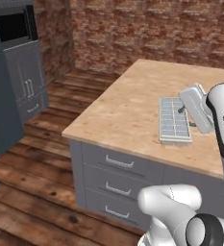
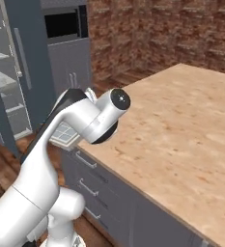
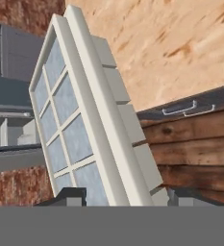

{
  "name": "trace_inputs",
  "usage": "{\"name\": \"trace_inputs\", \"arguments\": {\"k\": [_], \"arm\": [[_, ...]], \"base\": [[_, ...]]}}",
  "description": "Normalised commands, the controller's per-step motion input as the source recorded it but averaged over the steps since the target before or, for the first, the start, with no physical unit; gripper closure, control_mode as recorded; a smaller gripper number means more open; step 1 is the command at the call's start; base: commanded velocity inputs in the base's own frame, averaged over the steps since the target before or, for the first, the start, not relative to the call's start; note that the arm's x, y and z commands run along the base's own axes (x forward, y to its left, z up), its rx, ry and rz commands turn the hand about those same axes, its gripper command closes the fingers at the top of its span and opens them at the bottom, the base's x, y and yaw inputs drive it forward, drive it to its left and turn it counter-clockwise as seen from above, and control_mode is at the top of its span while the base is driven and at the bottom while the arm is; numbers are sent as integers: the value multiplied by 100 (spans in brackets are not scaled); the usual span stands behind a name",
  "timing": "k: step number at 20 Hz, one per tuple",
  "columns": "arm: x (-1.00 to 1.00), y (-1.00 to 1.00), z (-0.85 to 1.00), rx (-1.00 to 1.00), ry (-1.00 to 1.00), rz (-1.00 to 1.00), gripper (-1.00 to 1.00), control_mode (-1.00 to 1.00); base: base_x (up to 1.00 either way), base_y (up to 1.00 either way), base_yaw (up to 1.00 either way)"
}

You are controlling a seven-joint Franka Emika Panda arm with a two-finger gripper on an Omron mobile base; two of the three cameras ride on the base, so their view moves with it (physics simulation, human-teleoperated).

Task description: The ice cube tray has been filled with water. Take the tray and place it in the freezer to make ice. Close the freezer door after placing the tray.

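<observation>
Gripper [image 3: 118, 194] clamped on one end of the tray [image 1: 174, 119]; tray above the island counter [image 1: 128, 110], near its front edge.

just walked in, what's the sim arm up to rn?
The Panda arm has its gripper at the ice cube tray above the wooden island counter. In the hand view the tray runs up from between the finger tips, looking gripped at its end, though the contact itself is hidden. The freezer stands open across the wooden floor with its shelves showing, so the tray has not gone in yet.
</observation>
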Motion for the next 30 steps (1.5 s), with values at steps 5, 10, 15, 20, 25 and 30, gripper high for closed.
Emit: {"name": "trace_inputs", "arguments": {"k": [5, 10, 15, 20, 25, 30], "arm": [[0, 0, 0, 0, 0, 0, 100, 100], [0, 0, 0, 0, 0, 0, 100, 100], [0, 0, 0, 0, 0, 0, 100, 100], [0, 0, 0, 0, 0, 0, 100, 100], [0, 0, 0, 0, 0, 0, 100, 100], [0, 0, 0, 0, 0, 0, 100, 100]], "base": [[11, 83, 26], [19, 80, 24], [24, 76, 23], [30, 72, 20], [31, 44, 16], [32, 18, 9]]}}
